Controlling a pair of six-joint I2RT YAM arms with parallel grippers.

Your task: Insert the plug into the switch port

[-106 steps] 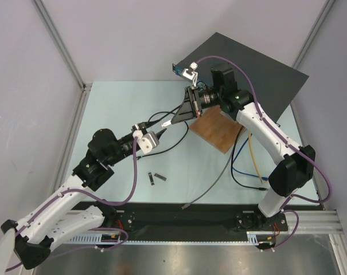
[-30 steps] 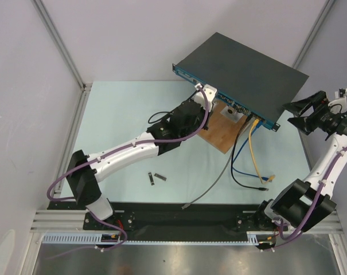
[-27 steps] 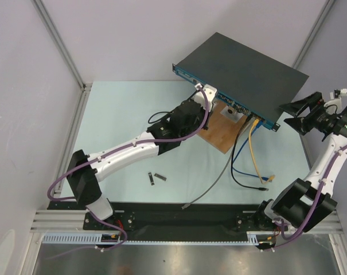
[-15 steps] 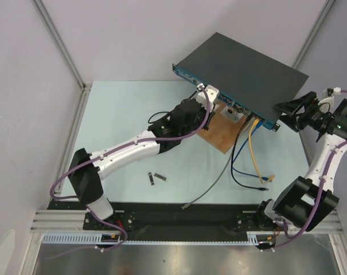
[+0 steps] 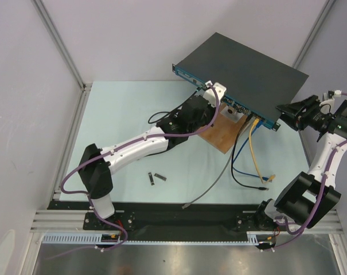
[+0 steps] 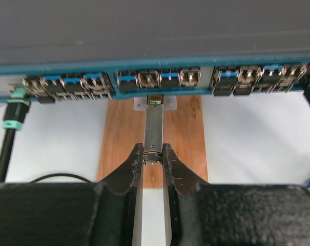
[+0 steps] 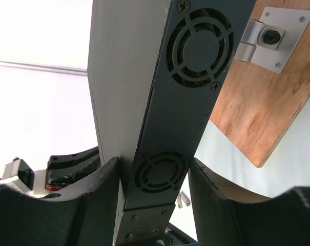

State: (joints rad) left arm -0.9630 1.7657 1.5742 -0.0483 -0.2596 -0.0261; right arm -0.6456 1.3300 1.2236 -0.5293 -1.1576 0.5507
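The switch [image 5: 242, 69] is a flat black box resting tilted at the back right, its blue front face [image 6: 155, 79] carrying a row of small sockets. My left gripper [image 6: 153, 154] is shut on the plug [image 6: 153, 123], a slim metal module. The plug points at the middle group of sockets, its tip just short of them. From above, the left gripper [image 5: 216, 91] sits right at the front face. My right gripper [image 7: 153, 164] has a finger against each flat face of the switch's end wall [image 7: 195, 51], which has fan grilles. That grip is at the right corner [image 5: 285, 112].
A brown wooden board [image 5: 216, 132] with a metal bracket [image 7: 270, 36] lies under the switch's front. Yellow [image 5: 252, 149], blue [image 5: 242, 172] and grey [image 5: 210, 186] cables trail toward the near edge. A green-collared cable [image 6: 14, 110] is plugged in at the left. Two small modules [image 5: 156, 178] lie on the table.
My left gripper has carried the plug closer to the switch's front face. My right gripper moved in over the switch's right corner and narrowed its jaws onto it.
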